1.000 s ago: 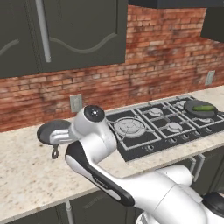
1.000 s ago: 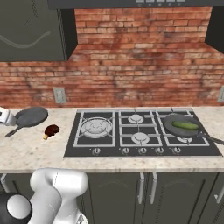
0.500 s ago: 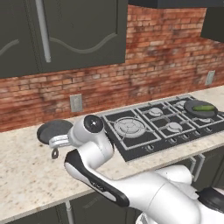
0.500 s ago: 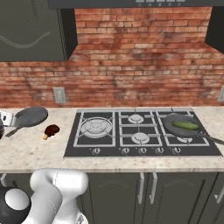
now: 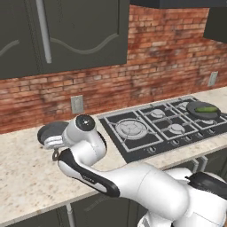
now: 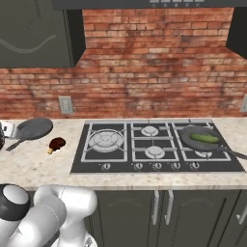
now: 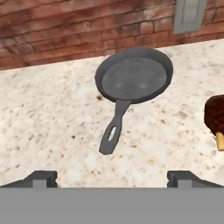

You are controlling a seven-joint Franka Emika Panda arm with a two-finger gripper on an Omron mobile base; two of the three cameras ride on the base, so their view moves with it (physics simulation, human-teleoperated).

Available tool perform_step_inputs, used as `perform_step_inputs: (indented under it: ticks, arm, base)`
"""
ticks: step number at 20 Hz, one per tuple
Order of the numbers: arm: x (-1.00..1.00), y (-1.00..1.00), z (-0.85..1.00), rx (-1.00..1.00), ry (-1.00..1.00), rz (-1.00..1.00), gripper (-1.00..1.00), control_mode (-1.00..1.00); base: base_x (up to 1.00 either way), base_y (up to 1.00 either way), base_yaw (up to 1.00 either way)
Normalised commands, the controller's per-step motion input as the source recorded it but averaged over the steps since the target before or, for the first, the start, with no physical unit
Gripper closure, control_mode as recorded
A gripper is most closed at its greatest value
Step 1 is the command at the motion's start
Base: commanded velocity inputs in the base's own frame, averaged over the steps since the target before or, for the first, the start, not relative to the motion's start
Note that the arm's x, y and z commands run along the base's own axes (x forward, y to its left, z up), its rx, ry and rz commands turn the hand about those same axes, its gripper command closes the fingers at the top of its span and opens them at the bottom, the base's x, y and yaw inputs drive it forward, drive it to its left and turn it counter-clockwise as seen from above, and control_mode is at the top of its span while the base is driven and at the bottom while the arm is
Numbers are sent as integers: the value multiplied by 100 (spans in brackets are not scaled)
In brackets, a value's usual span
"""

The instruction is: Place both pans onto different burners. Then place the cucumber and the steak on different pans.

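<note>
Left base view: the arm bends left over the counter [image 5: 26, 177], its wrist hiding part of the empty pan [image 5: 49, 132] that lies near the wall, well apart from the cooktop [image 5: 146, 133]. At the far right burner the other pan [image 5: 201, 109] already sits with the cucumber [image 5: 207, 108] in it.

Right base view: the empty pan [image 6: 34, 129] rests on the counter left of the cooktop, handle pointing toward the counter's front edge. The steak [image 6: 57, 143] lies just beside it, between pan and cooktop. The large left burner [image 6: 105, 141] is free and nearest, so I judge it the sensible target.

Hand view: the gripper [image 7: 111, 178] hangs above the counter with jaws spread wide and nothing between them. The pan's handle [image 7: 113, 129] runs down toward the fingertips [image 7: 41, 178], slightly slanted; the steak [image 7: 215, 114] peeks in at the right edge.

The step in hand is grasping this pan. To do it well, descend over the handle's middle, turn the wrist so the jaws straddle it crosswise, and close only once both fingers are below its top. Keep clear of the steak, then lift level before carrying it to the free burner.
</note>
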Motion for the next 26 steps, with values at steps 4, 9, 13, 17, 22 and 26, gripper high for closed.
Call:
perform_step_inputs:
  ticks: [4,9,13,17,22,26]
  arm:
    - [12,25,-25,-7,10,-5,-100,-100]
    - [11,13,-21,-7,6,-5,-100,-100]
    - [13,4,-16,-4,4,-4,-100,-100]
    - [18,0,-20,-2,4,-3,-100,-100]
    - [19,0,-25,0,1,-1,-100,-100]
    - [19,1,-20,0,0,0,-100,-100]
  base:
    - [0,0,0]
    - [0,0,0]
    - [0,0,0]
    - [0,0,0]
    - [0,0,0]
    - [0,0,0]
